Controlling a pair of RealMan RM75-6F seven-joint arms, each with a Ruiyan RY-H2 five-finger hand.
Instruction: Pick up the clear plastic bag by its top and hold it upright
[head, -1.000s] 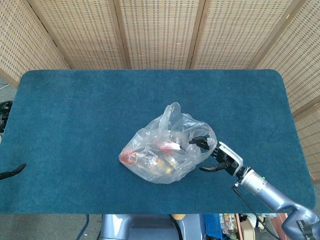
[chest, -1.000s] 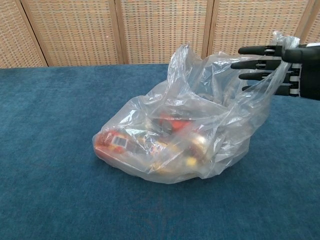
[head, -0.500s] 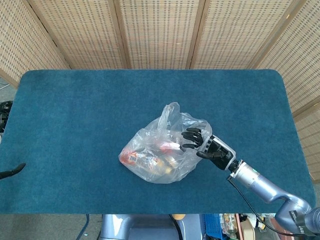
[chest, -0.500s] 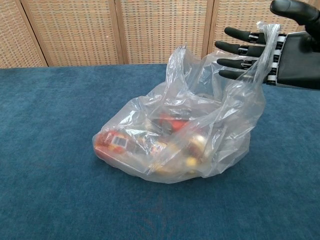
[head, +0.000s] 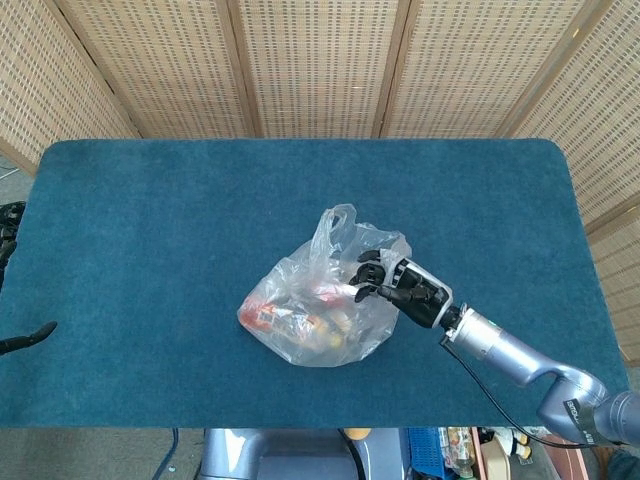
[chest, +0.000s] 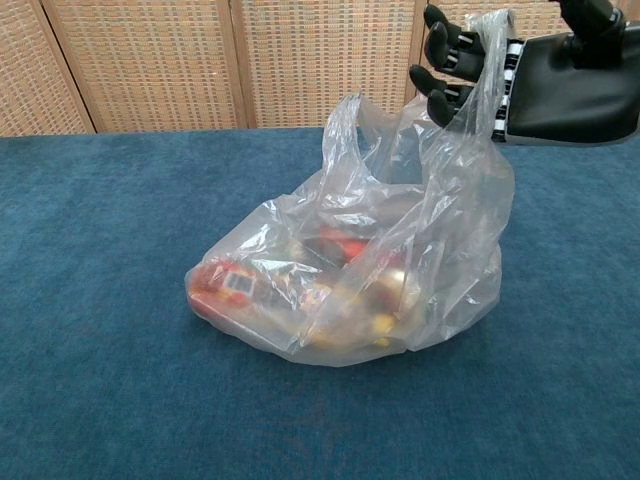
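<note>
The clear plastic bag (head: 315, 300) lies in the middle of the blue table (head: 150, 220), with red and yellow packets (chest: 225, 280) inside. My right hand (head: 400, 283) is at the bag's right top. In the chest view this hand (chest: 520, 70) has its fingers curled in, with one bag handle (chest: 497, 50) running over it and pulled up taut. The other handle (chest: 345, 130) stands loose to the left. The bag's bottom rests on the table. Only a dark tip of my left hand (head: 25, 340) shows at the table's left edge; its state is hidden.
Wicker screen panels (head: 320, 60) stand behind the table's far edge. Blue cloth surrounds the bag on all sides. My right forearm (head: 500, 350) reaches in from the near right corner.
My right hand has moved left and up into the bag's handle, and its spread fingers have curled in. The bag's right top has been drawn upward. The left hand stays put.
</note>
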